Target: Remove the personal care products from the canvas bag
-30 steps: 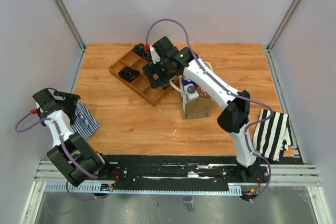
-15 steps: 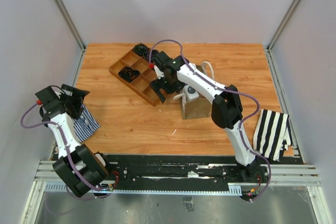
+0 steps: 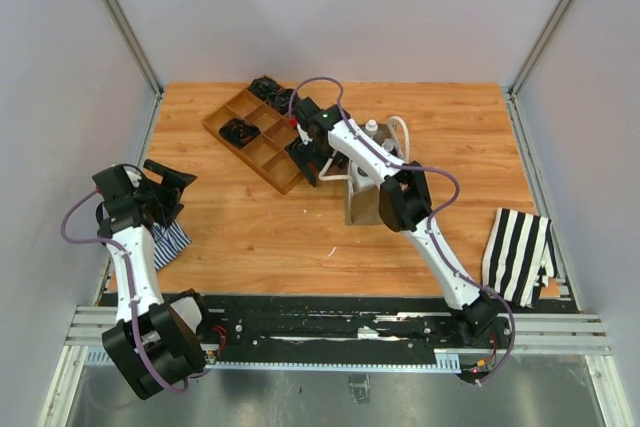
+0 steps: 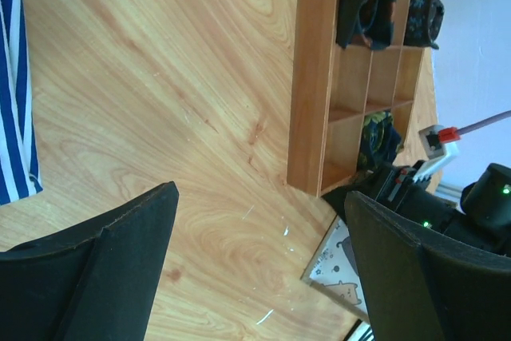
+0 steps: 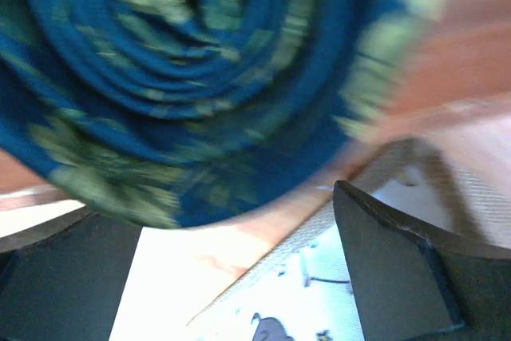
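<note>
The tan canvas bag (image 3: 362, 209) stands upright mid-table, mostly covered by my right arm; its white rope handle (image 3: 400, 132) shows behind. A white bottle top (image 3: 371, 128) pokes up at the bag's mouth; other bottles also show in the bag. My right gripper (image 3: 305, 152) is low between the bag and the wooden tray, open and holding nothing (image 5: 231, 213), with the bag's printed side (image 5: 319, 277) just below it. My left gripper (image 3: 170, 182) hovers open over bare wood at the left (image 4: 259, 191), well away from the bag, whose printed corner (image 4: 339, 269) shows.
A wooden tray (image 3: 262, 152) with black and blue-green coiled items (image 5: 184, 77) lies left of the bag. A blue-striped cloth (image 3: 165, 242) lies under my left arm, also at the edge of the left wrist view (image 4: 12, 77). A black-and-white striped cloth (image 3: 518, 252) lies at right.
My right gripper dropped from above the tray's right end down to the gap beside the tray. My left gripper swung right over the table and its jaws narrowed slightly.
</note>
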